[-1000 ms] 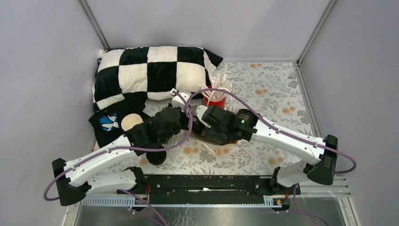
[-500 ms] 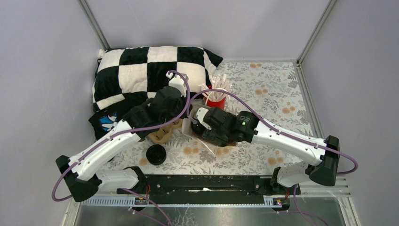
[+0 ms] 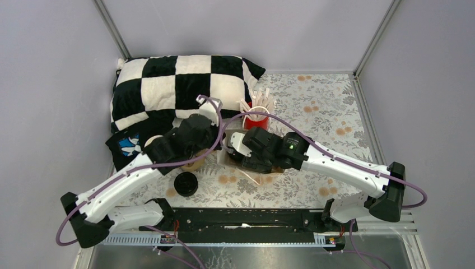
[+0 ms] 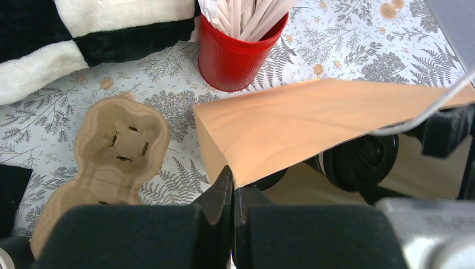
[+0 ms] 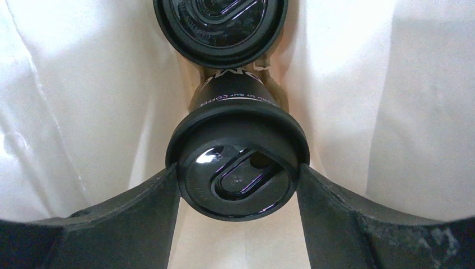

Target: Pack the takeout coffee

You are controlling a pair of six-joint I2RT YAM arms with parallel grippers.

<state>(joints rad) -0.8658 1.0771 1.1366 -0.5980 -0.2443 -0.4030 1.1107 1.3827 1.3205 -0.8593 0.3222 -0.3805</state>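
Note:
A brown paper bag point(image 4: 302, 123) stands mid-table, its mouth facing up. My left gripper point(image 4: 232, 182) is shut, pinching the bag's rim at its near corner. Inside the bag, my right gripper point(image 5: 238, 179) holds the black lid of one takeout coffee cup point(image 5: 235, 140), a finger pressing each side. The second lidded cup point(image 5: 221, 25) sits just beyond it, deeper in the bag. In the left wrist view two black lids show through the bag's mouth. From above, both grippers point(image 3: 221, 147) point(image 3: 238, 151) meet at the bag.
A pulp cup carrier point(image 4: 112, 151) lies left of the bag. A red cup of wooden stirrers point(image 4: 235, 50) stands just behind it. A stack of black lids point(image 3: 185, 184) sits near the front, and a checkered pillow point(image 3: 168, 84) fills the back left.
The left arm stayed at the bag's mouth and closed on its rim. The right gripper kept its hold on the cup.

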